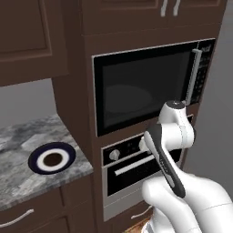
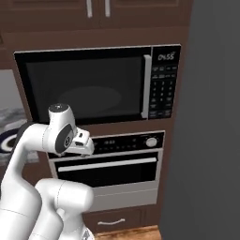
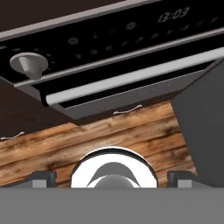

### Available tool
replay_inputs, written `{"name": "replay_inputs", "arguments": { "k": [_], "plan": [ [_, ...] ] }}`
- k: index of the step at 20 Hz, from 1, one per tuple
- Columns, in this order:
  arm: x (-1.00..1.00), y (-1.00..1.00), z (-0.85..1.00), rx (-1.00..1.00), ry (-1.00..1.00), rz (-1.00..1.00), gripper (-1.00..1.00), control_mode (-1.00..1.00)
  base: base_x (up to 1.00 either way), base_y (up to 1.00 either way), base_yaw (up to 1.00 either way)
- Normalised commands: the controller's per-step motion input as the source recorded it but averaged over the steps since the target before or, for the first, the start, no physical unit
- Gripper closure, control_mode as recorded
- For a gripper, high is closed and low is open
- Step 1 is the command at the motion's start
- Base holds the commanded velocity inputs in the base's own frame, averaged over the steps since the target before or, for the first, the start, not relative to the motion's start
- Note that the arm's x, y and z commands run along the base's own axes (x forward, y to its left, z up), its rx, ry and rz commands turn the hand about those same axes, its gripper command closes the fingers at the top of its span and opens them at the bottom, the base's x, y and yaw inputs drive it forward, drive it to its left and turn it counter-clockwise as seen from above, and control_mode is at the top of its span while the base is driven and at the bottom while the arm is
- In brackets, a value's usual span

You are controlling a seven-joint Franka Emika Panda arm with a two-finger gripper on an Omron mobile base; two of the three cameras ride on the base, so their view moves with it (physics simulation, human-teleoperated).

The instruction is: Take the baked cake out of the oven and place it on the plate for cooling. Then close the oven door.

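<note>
Dark brown cabinetry (image 1: 73, 68) frames a black-glass microwave (image 1: 141, 88) with keypad and vertical handle, set above the silver-grey oven (image 2: 110, 166). Oven door (image 2: 108, 176): shut, dark window, long horizontal silver bar handle (image 3: 135, 76); round knob (image 3: 29, 64) and small digital display (image 3: 173, 15) on the black panel above. Plate (image 1: 52, 159): round, navy rim, white ring, brown centre, on the mottled grey stone counter (image 1: 27, 150) to the left. Wood-plank floor (image 3: 87, 135) below. Gripper (image 3: 111, 178): fingers spread wide, holding nothing, near the oven front. White arm (image 1: 175, 150) partly covers the oven.
</note>
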Motion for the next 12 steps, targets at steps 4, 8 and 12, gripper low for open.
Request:
{"name": "replay_inputs", "arguments": {
  "k": [4, 8, 12],
  "plan": [
    [0.0, 0.0, 0.0, 0.0, 0.0, 0.0, -1.0, 1.0, -0.37, 0.33, -0.27],
    [0.0, 0.0, 0.0, 0.0, 0.0, 0.0, -1.0, 1.0, -0.29, 0.51, -0.26],
    [0.0, 0.0, 0.0, 0.0, 0.0, 0.0, -1.0, 1.0, -0.24, 0.61, -0.22]
  ]
}}
